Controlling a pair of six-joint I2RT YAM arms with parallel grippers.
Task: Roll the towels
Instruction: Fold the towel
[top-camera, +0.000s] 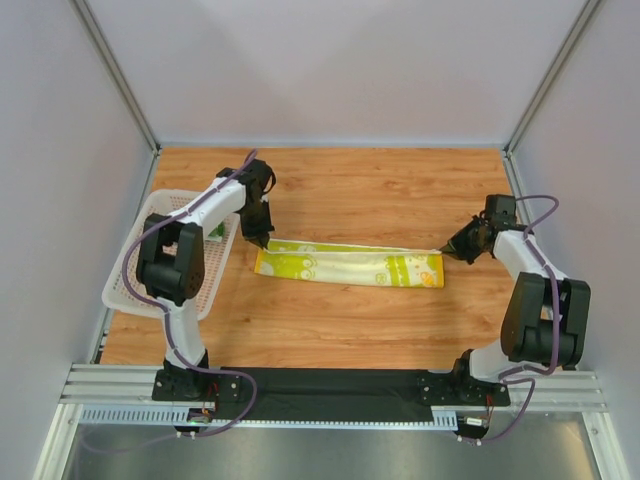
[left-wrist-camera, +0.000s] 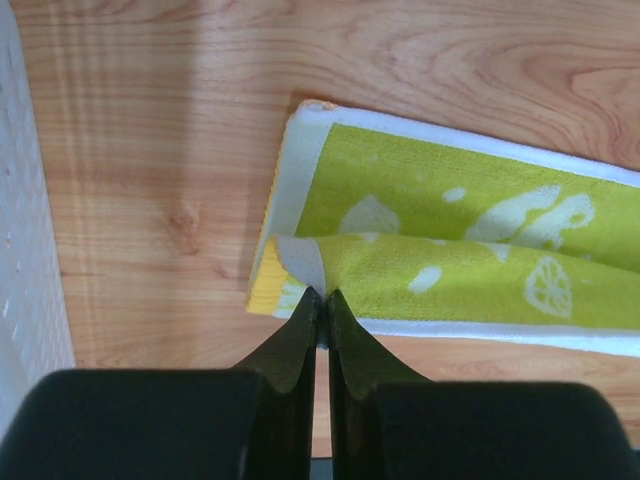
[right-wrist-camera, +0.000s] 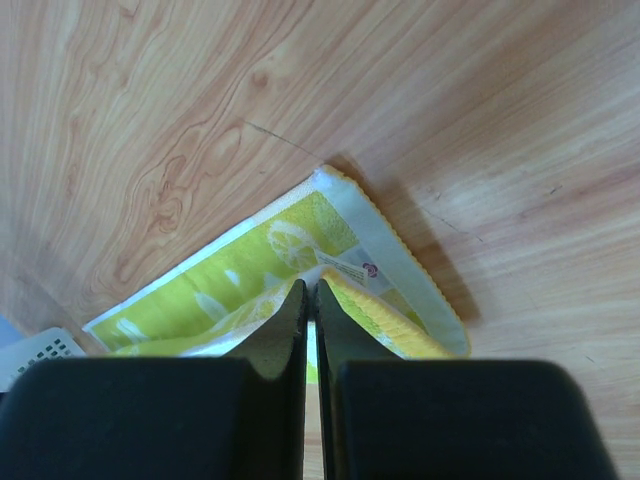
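Observation:
The yellow and lime-green towel (top-camera: 350, 266) lies on the wooden table as a long folded strip, running left to right. My left gripper (top-camera: 258, 240) is at its left end, shut on a raised fold of the towel (left-wrist-camera: 450, 250) near the far edge. My right gripper (top-camera: 452, 250) is at the right end, shut on a lifted corner of the same towel (right-wrist-camera: 260, 260), next to its small label. A bit of green and white cloth (top-camera: 216, 231) shows in the basket, mostly hidden under the left arm.
A white perforated basket (top-camera: 125, 290) stands at the table's left edge, close beside the left arm; its wall shows in the left wrist view (left-wrist-camera: 20, 250). Grey walls enclose the table on three sides. Bare wood lies behind and in front of the towel.

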